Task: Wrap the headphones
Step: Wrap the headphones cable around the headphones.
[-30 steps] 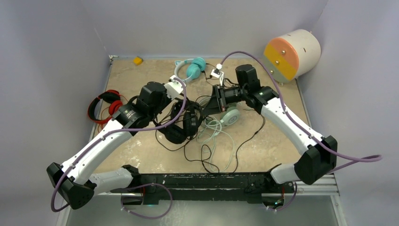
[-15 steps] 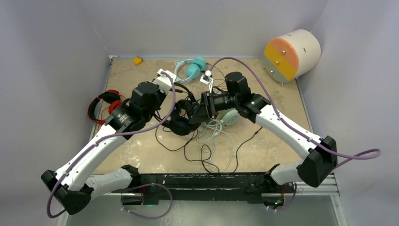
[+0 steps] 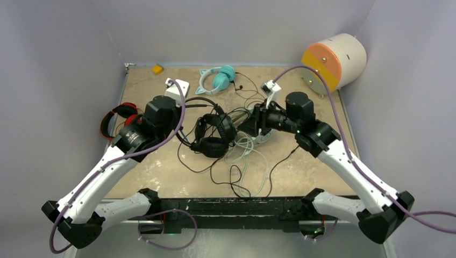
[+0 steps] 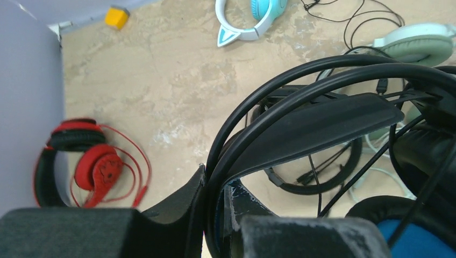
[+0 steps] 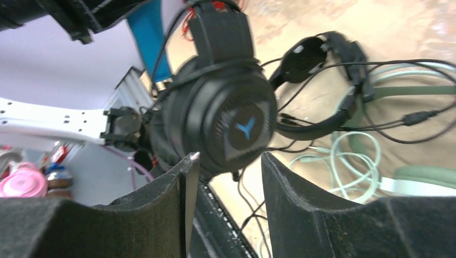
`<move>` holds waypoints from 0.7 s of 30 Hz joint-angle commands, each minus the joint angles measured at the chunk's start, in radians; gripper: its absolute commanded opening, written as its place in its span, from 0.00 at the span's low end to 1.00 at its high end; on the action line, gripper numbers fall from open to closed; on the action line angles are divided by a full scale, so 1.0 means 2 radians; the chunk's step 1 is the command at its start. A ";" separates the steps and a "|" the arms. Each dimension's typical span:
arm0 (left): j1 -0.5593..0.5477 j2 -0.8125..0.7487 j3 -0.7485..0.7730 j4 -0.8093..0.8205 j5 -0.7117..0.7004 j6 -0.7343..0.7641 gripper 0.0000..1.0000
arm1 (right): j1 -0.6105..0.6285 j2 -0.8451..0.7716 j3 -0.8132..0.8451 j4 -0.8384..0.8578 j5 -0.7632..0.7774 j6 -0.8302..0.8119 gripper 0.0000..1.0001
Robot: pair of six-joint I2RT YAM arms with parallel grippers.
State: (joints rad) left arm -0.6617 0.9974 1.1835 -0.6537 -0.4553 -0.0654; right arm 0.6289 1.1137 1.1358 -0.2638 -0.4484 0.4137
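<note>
Black foam and a thin steel band are what the eye goes to: the black headset [image 3: 214, 145] now hangs in the middle of the table [image 3: 156, 169], carried by the left gripper [image 4: 215, 185]. That gripper is clenched on the double headband near its middle.

Half a second ago the two arms were nose to nose over the heap. The right gripper was pushed in against the headset. Since then the right arm has swung back toward its own side and the left has drawn away toward the red headset [image 3: 119, 119]. So the black one has been pulled out from the mint-green one [image 3: 263, 134] and the small black one under it.

The right gripper [image 5: 230, 161] stands released, with its fingers apart. The ear cup with the blue mark sits beyond them, not between them.

I'd judge this a regrasp, not progress on the wrapping itself. The black cable [image 3: 232, 181] still lies in loose loops toward the near edge, tangled with the pale green lead. None of it is wound round the band.

From above, the band arches round the left side, running roughly far to near. The cups hang on the right side, so the open mouth of the headset points to the right. One cup's outer face is turned to the right gripper.
</note>
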 commanded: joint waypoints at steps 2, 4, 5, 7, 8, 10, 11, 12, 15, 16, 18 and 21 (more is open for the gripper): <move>0.007 0.033 0.115 -0.088 -0.020 -0.164 0.00 | -0.003 -0.079 -0.042 0.054 0.084 -0.030 0.52; 0.020 0.068 0.173 -0.148 -0.020 -0.203 0.00 | -0.003 -0.099 -0.066 0.076 0.101 -0.030 0.54; 0.030 0.081 0.206 -0.169 -0.003 -0.221 0.00 | -0.003 -0.108 -0.081 0.090 0.104 -0.030 0.56; 0.070 0.094 0.233 -0.176 0.069 -0.226 0.00 | -0.003 -0.116 -0.109 0.119 0.110 -0.021 0.61; 0.098 0.096 0.239 -0.170 0.112 -0.227 0.00 | -0.003 -0.116 -0.118 0.122 0.117 -0.016 0.62; 0.143 0.101 0.251 -0.159 0.172 -0.234 0.00 | -0.003 -0.107 -0.129 0.125 0.126 -0.008 0.62; 0.163 0.105 0.261 -0.159 0.191 -0.239 0.00 | -0.003 -0.103 -0.134 0.128 0.132 -0.002 0.62; 0.174 0.113 0.273 -0.163 0.207 -0.245 0.00 | -0.002 -0.099 -0.143 0.136 0.142 0.007 0.62; 0.196 0.139 0.313 -0.176 0.249 -0.271 0.00 | -0.002 -0.085 -0.181 0.174 0.137 0.041 0.61; 0.199 0.147 0.327 -0.181 0.254 -0.287 0.00 | 0.002 -0.079 -0.193 0.183 0.141 0.050 0.60; 0.201 0.160 0.351 -0.188 0.259 -0.314 0.00 | 0.013 -0.064 -0.218 0.200 0.175 0.076 0.61; 0.203 0.179 0.390 -0.209 0.259 -0.357 0.00 | 0.022 -0.025 -0.256 0.251 0.193 0.113 0.62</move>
State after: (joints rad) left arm -0.2661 1.3338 1.8374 -1.0752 -0.0357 -0.5957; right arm 0.6464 0.9947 0.6941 0.0708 -0.1478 0.5171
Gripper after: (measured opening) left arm 0.097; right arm 0.613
